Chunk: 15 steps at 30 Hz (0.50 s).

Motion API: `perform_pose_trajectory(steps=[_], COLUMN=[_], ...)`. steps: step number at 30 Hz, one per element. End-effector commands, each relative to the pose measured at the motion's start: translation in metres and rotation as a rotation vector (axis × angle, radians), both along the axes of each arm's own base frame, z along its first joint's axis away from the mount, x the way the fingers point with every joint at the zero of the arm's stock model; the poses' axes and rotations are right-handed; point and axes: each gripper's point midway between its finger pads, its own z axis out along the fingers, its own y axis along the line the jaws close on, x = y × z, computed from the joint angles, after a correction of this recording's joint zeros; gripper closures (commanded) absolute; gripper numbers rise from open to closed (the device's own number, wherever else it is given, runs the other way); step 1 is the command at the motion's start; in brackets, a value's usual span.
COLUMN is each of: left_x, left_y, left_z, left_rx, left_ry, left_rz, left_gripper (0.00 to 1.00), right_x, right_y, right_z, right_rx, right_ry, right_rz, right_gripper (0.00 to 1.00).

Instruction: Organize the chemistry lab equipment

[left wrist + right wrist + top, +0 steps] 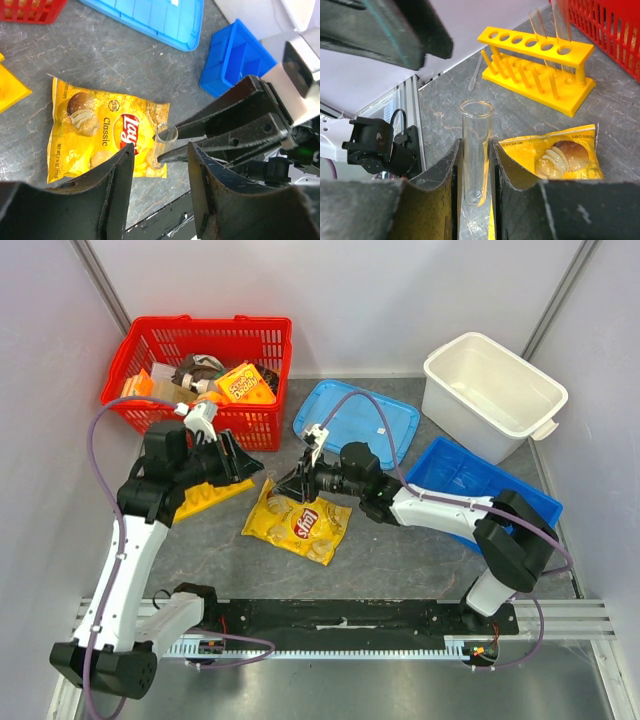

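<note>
right tool [303, 483] closed on a clear test tube [477, 130], gripped along its lower half so that the rounded end sits between the fingers and the open mouth projects past the fingertips. the tube is held in the air above a yellow chip bag [297, 523] lying flat on the table [400, 550]; it touches neither. left tool [240, 455] faces it from just beside, jaws partly open and holding nothing. its wrist view looks straight at the tube's mouth, which suggests a hand-over is being lined up, the exposed upper half left free for the second grip.

the likely destination is the yellow test tube rack [540, 75], which stands on the table beyond the bag, near the red basket [200, 325]. two tubes [540, 30] already stand in holes at one end and the other holes are open. a thin clear item (probably a dropper) [475, 72] lies on the table just beside the rack.

obstacles: the left arm hangs over the rack in the top view, between tube and target. the bag occupies the table under the exchange, and a dropped tube would land on it. as held, the mouth leads, so the tube would need turning before insertion. the light blue lid [360, 420], blue bin [470, 475] and white tub [545, 395] lie well apart on the right.
</note>
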Motion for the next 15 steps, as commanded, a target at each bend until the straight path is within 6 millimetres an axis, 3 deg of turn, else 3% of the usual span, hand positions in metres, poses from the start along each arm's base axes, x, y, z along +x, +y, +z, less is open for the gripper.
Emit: perform_pose_trajectory(steps=[1,10,15], left_x=[-0.003,-0.007,-0.013], left_y=[-0.003,-0.004,-0.006], left_z=[-0.003,-0.026,-0.038], left_rx=[0.054,0.083,0.079], left_ry=[0.039,0.196,0.267], left_rz=[-0.076,-0.111,-0.138], left_gripper=[0.46,0.47,0.52], right_x=[-0.008,-0.024,-0.027], right_y=[0.010,0.028,0.033], right_z=[0.029,0.023,0.020], right_rx=[0.014,-0.030,-0.045], right_ry=[-0.106,-0.131,-0.142], right_rz=[0.021,0.026,0.032], right_gripper=[0.70,0.70,0.70])
